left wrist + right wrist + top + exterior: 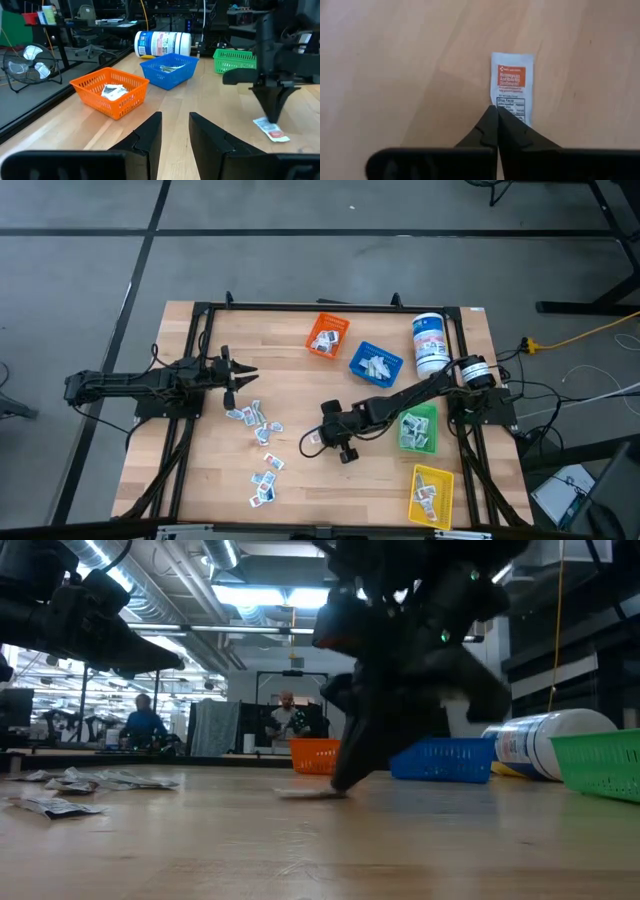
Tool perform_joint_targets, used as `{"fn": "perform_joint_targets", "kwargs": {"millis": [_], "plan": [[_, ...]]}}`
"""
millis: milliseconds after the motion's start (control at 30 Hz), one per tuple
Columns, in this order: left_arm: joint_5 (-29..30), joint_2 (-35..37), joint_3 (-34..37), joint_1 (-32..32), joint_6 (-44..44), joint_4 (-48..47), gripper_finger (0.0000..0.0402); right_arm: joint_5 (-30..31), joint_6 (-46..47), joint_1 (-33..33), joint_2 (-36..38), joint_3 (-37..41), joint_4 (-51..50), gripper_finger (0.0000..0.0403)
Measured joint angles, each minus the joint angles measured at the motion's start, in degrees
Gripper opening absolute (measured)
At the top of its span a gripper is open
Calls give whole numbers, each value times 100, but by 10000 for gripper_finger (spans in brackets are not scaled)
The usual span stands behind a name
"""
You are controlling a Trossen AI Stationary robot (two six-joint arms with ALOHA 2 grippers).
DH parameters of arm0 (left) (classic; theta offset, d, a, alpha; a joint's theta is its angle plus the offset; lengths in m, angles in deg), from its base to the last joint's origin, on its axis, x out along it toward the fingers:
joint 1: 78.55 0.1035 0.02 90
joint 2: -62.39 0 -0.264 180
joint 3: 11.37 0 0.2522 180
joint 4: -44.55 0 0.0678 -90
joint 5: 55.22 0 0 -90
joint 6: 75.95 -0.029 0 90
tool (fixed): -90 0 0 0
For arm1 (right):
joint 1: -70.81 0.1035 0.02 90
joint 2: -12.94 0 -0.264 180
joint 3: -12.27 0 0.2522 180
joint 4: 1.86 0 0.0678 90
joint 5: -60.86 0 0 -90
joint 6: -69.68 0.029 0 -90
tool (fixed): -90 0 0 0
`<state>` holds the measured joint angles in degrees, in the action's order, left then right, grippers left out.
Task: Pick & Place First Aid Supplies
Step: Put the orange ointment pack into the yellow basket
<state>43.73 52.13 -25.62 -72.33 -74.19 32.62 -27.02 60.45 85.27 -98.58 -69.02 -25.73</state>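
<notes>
Right gripper [497, 111] pinched shut on a packet [514, 82] lying on the table [300, 480]; left gripper [175, 131] open, hovering near the packet pile [255, 425].

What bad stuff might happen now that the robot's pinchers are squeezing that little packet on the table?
The right gripper is shut on only the end of the flat packet, so it may slip out when lifted. The packet lies flat on the table, so the tips might just scrape the wood. The green bin sits beside that arm and might get bumped on the way.
</notes>
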Motion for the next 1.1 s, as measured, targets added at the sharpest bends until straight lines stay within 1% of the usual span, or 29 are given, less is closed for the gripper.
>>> {"fn": "perform_joint_targets", "kwargs": {"millis": [133, 367, 667, 767, 1000, 1100], "plan": [[8, -3, 2, -1, -1, 8, 91, -36, 112, 17, 256, -23, -142, 2], [9, -12, 1, -1, 0, 6, 93, -28, 579, 33, 709, -36, -422, 1], [10, -13, 2, -1, -1, 6, 93, -17, 1418, 33, 800, -38, -468, 1], [10, -13, 2, -1, -1, 6, 92, 167, 1640, 45, 931, -38, -833, 0], [13, -13, 2, -1, -1, 6, 93, 231, 2107, 221, 1394, -43, -1673, 0], [13, -13, 2, -1, 2, 6, 93, 454, 2353, 351, 1675, -43, -2031, 0]]}}
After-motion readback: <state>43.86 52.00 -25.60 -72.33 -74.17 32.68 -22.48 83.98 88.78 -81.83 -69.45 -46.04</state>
